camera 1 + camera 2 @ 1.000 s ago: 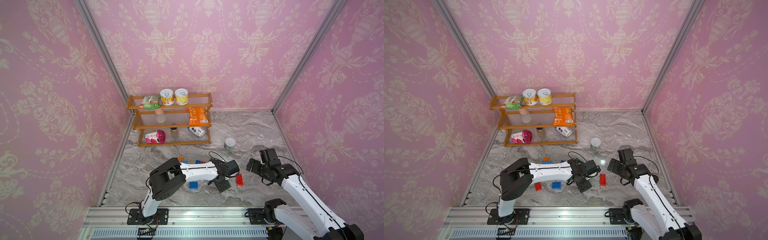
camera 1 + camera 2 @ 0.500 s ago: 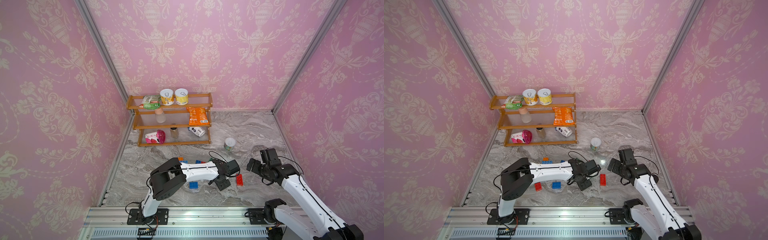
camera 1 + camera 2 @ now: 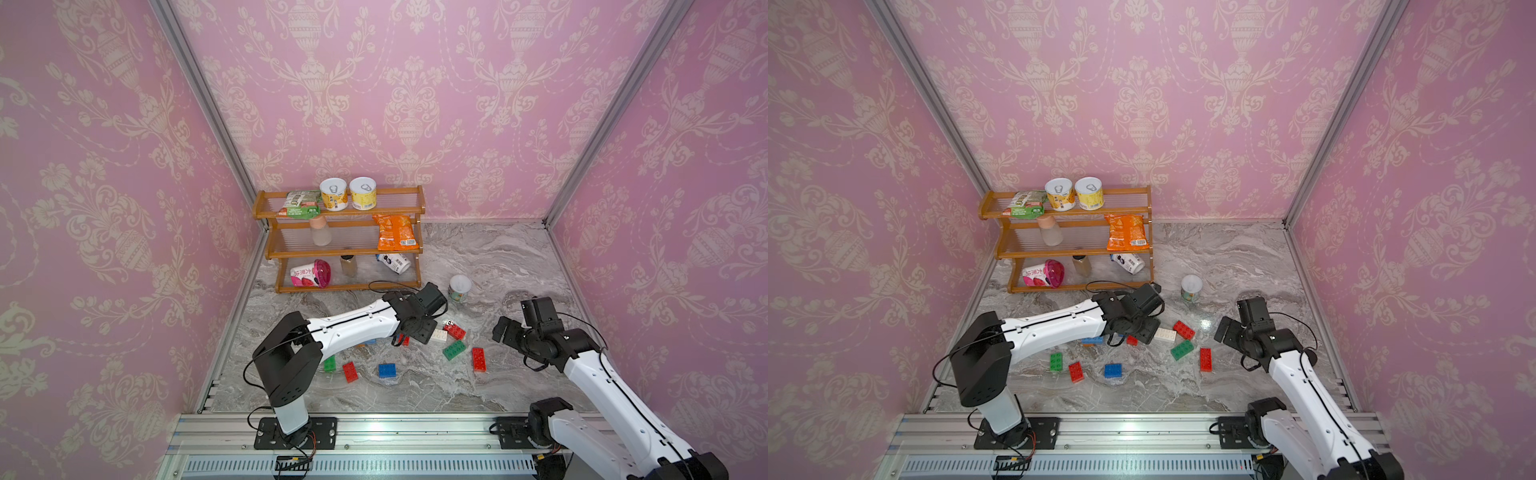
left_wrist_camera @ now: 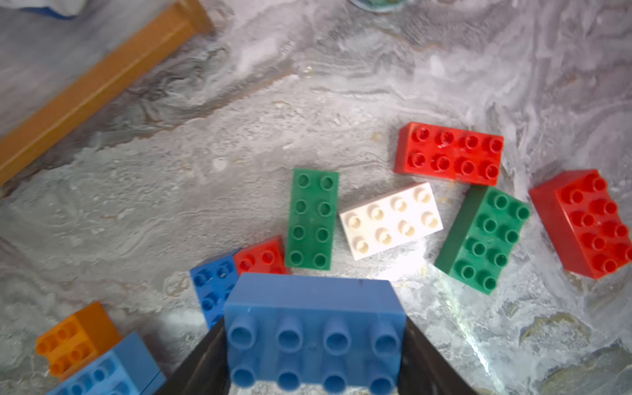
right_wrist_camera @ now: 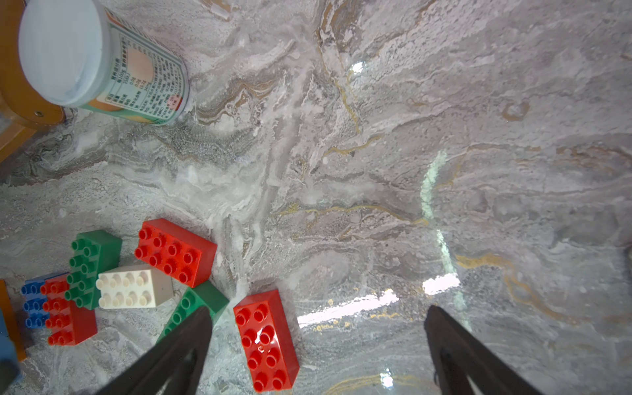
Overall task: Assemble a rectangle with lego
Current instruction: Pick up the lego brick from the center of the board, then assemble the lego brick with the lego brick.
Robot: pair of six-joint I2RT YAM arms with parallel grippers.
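In the left wrist view my left gripper (image 4: 314, 342) is shut on a blue brick (image 4: 313, 318), studs facing the camera, held above the marble floor. Beyond it lie a green brick (image 4: 312, 219), a white brick (image 4: 391, 220), a red brick (image 4: 449, 154), another green brick (image 4: 484, 239) and another red brick (image 4: 584, 224). In a top view the left gripper (image 3: 415, 328) hangs just left of the white brick (image 3: 438, 335). My right gripper (image 5: 319, 313) stands open over bare floor, a red brick (image 5: 266, 342) lying by its one finger.
A wooden shelf (image 3: 340, 241) with cans and packets stands at the back left. A small cup (image 3: 459, 287) stands on the floor behind the bricks. Loose blue (image 3: 387, 370), red (image 3: 350, 371) and green (image 3: 329, 363) bricks lie nearer the front. Pink walls close in three sides.
The left gripper's jaws have narrowed, and it has drawn back from the front toward the shelf, uncovering the white and green bricks. The right arm has not moved.
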